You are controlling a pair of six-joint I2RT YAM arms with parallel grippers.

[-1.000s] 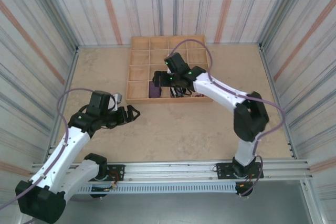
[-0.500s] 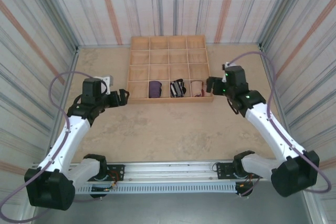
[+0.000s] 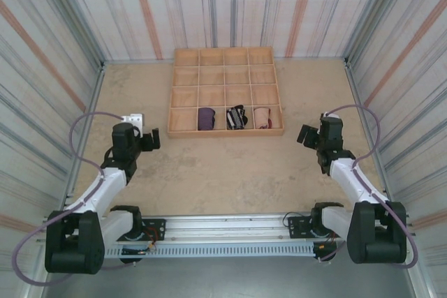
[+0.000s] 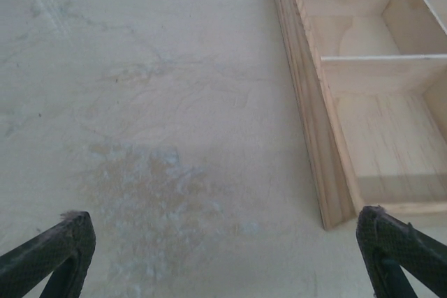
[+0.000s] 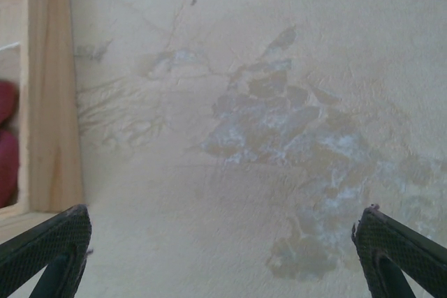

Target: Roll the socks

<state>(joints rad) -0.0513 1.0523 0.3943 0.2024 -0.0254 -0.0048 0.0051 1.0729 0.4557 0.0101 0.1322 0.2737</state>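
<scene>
The sandy tan surface [image 3: 230, 172] is the biggest thing. At its 12 o'clock side lies a flat wooden tray [image 3: 225, 132] with sixteen square boxes. The white-and-black left arm [image 3: 98, 190] sits at 9 o'clock and the right arm [image 3: 360, 179] at 3 o'clock. Both are bent low, tools facing the tray.

From above, three bundled socks sit side by side in the tray's 6 o'clock row: a purple sock [image 3: 205, 118], a black-and-white striped sock [image 3: 237, 117] and a peach sock [image 3: 262, 117]. The left wrist view sees the tray's corner and bare wood boxes at 2 o'clock. The right wrist view sees a dark red bit of sock at 9 o'clock, behind the tray wall.

The left tool [image 3: 152, 139] and right tool [image 3: 305, 135] are spread wide, gripping nothing.
</scene>
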